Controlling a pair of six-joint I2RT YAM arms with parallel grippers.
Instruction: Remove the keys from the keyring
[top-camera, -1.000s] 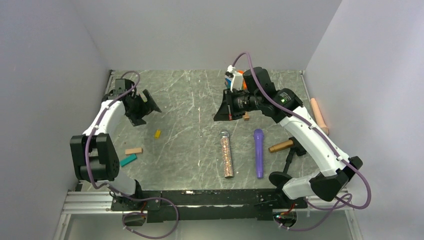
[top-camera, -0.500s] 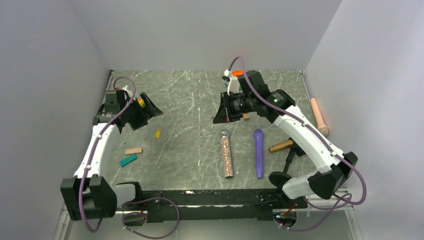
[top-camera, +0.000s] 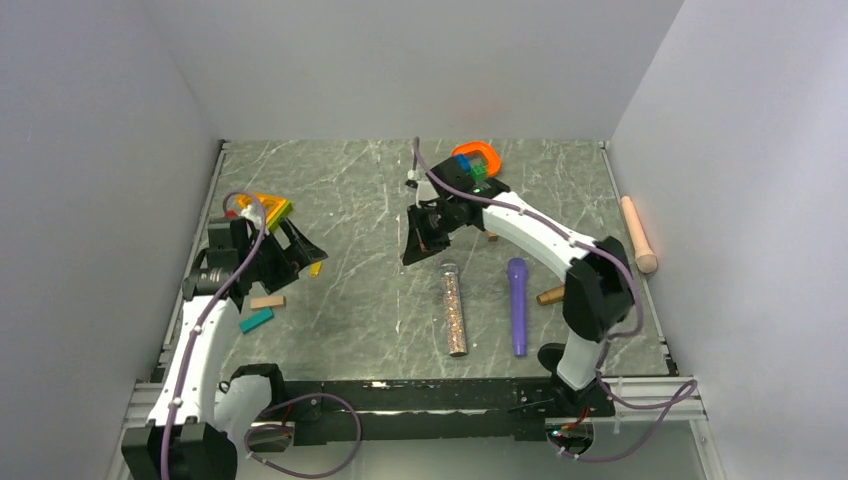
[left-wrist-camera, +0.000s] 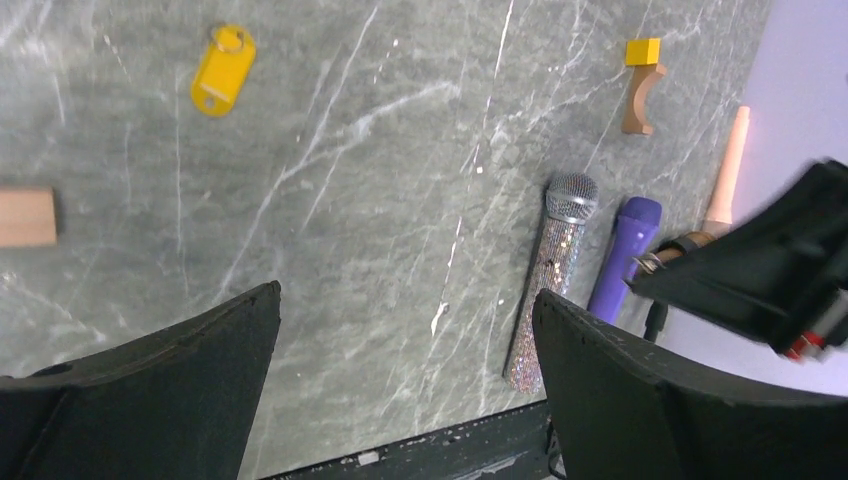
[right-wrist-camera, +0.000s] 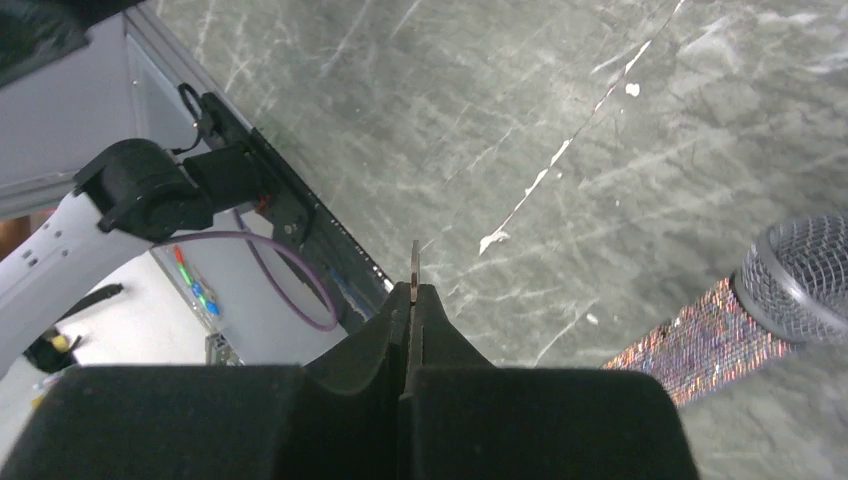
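Grey-green veined marble table (top-camera: 350, 190), plain pale walls (top-camera: 400, 60). The keyring (left-wrist-camera: 222, 70), a flat yellow tag with a ring, lies on the table near the left gripper (left-wrist-camera: 405, 300), whose jaws are fully spread and empty. The right gripper (right-wrist-camera: 412, 290) is pinched tight on a thin metal sliver (right-wrist-camera: 415, 255).

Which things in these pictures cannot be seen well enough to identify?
1. Right wrist view: thin metal piece pinched in the shut right hand shows only its edge; ring or key, cannot tell.
2. Left wrist view: brown wooden piece, mostly hidden behind the right hand.
3. Left wrist view: plain wooden block, cut off by the left edge.
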